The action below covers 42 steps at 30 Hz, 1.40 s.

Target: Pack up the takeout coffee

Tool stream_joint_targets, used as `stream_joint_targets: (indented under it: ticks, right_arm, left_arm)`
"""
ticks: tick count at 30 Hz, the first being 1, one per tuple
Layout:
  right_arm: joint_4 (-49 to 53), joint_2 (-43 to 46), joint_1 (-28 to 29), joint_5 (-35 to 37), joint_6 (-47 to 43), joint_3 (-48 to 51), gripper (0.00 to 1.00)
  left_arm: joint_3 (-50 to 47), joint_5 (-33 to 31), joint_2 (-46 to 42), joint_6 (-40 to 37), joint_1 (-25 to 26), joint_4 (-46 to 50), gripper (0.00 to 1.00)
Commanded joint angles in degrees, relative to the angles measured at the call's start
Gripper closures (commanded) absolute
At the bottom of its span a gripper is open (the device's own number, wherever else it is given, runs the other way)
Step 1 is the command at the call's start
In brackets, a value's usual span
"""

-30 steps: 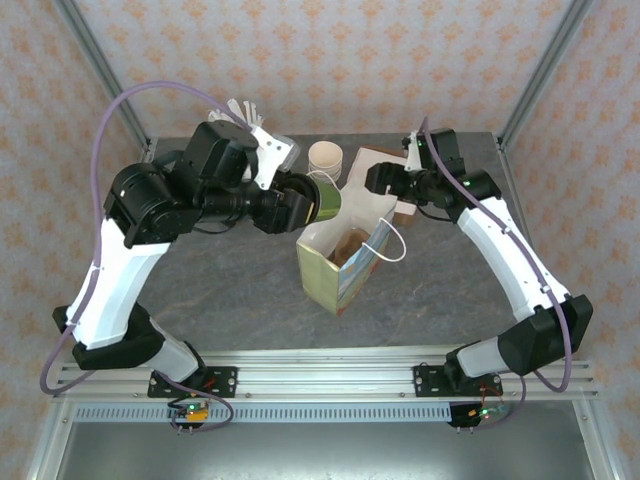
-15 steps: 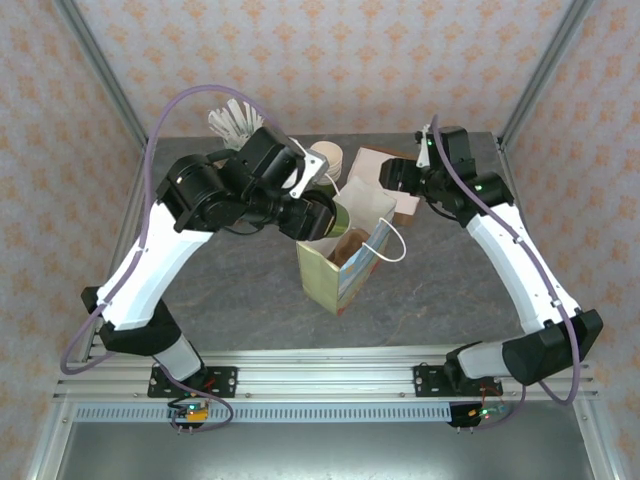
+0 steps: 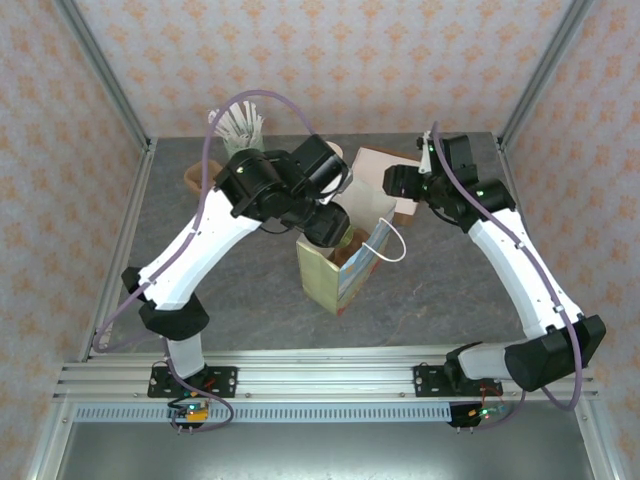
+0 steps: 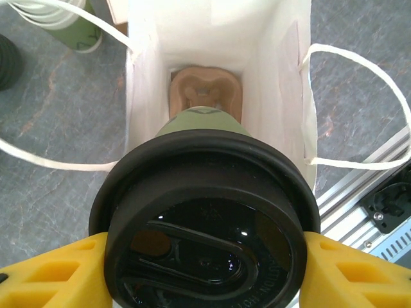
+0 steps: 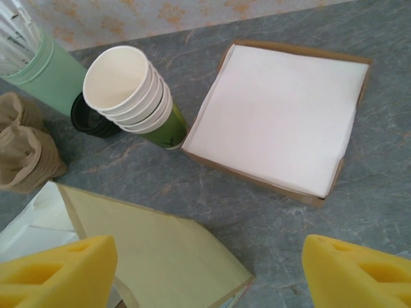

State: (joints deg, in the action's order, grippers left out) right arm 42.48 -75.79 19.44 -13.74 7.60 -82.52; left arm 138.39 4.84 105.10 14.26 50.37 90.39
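The takeout coffee [image 4: 204, 218] is clamped at its lid by the left gripper [image 4: 204, 269] over the open paper bag [image 4: 276, 96], axis tilted, base downward. The right gripper [image 5: 209, 269] is held wide, empty.

The paper bag [image 3: 335, 275] stands mid-table with a cup carrier [image 4: 204, 93] lying on its floor, and the takeout coffee [image 4: 205, 212] hangs over its open mouth. Behind the bag sits the napkin tray [image 5: 279, 119]. To the tray's left come the stack of cups [image 5: 128, 90], the lids [image 5: 90, 122] and the tumbler of sticks [image 5: 45, 74].
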Motion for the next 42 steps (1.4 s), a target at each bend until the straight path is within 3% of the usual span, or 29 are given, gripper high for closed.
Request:
stream_joint_targets:
  ticks: [1,20,42]
  right_arm:
    - [-0.6,1.0,-0.3,-4.7,-0.3,1.4,0.25]
    - [-8.8,0.4,0.0,-18.0,6.4,8.3,0.39]
    - [-10.7,1.0,2.9,-17.0,7.8,10.0,0.42]
  left_arm:
    - [2.6,-1.7,1.4,1.1,0.6,2.2,0.55]
    - [2.7,-3.8,3.9,3.0,0.6,6.2,0.56]
    - [-1.8,-2.5,1.0,5.4,-2.1,9.7,0.57]
